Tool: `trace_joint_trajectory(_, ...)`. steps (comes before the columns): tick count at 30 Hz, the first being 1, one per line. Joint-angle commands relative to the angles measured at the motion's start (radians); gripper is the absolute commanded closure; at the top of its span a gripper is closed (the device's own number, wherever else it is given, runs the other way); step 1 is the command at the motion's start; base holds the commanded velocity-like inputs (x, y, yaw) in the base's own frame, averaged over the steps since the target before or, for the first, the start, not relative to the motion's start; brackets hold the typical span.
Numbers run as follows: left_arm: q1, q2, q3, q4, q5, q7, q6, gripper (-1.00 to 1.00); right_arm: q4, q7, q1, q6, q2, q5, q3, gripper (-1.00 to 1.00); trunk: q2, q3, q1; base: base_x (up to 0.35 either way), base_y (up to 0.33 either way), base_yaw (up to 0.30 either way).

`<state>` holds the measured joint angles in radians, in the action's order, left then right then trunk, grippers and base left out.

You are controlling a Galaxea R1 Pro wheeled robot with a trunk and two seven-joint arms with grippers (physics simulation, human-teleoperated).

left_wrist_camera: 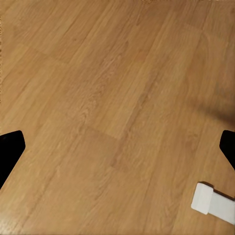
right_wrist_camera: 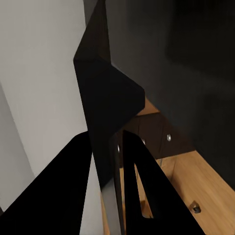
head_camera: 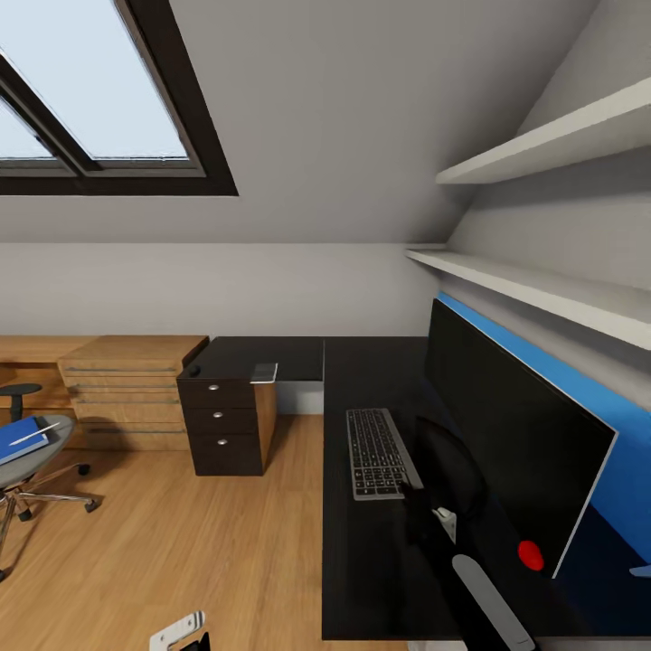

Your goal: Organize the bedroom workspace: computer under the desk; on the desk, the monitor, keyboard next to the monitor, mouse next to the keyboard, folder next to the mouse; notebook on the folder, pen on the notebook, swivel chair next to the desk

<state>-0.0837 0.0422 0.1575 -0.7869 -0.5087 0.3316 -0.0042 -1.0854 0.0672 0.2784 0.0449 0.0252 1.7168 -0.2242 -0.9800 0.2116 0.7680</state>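
Note:
The wide black monitor stands on the black desk, along the blue wall panel. A grey keyboard lies on the desk in front of it. My right gripper is at the monitor's lower front. In the right wrist view its fingers close around the keyboard's near end. The swivel chair stands far left on the floor, carrying the blue folder with a white pen on top. My left gripper hangs open over bare wooden floor.
A dark drawer cabinet stands left of the desk with a small dark thing and a white item on top. A wooden dresser lies beyond. A small red rounded thing sits by the monitor's lower corner. Shelves overhang the desk.

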Motion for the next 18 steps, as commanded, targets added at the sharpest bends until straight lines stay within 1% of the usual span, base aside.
trace_joint_trajectory(1, -0.001, 0.001, 0.002, -0.002, -0.008, 0.008, 0.000, -1.00, -0.002, 0.002, 0.001, 0.007, 0.001, 0.009, -0.003, 1.00, -0.001, 0.001, 0.000, 0.000, 0.000, 0.000)
trace_joint_trajectory(10, -0.001, 0.001, -0.007, -0.002, -0.008, 0.007, 0.000, -1.00, -0.001, 0.001, 0.001, 0.047, -0.002, 0.012, -0.004, 1.00, -0.001, 0.001, 0.000, 0.000, 0.000, 0.000)
trace_joint_trajectory(18, -0.001, 0.000, -0.007, 0.000, -0.008, 0.006, 0.000, -1.00, -0.002, 0.002, 0.001, 0.050, -0.002, 0.013, -0.004, 1.00, -0.001, 0.001, 0.000, 0.000, 0.000, 0.000)
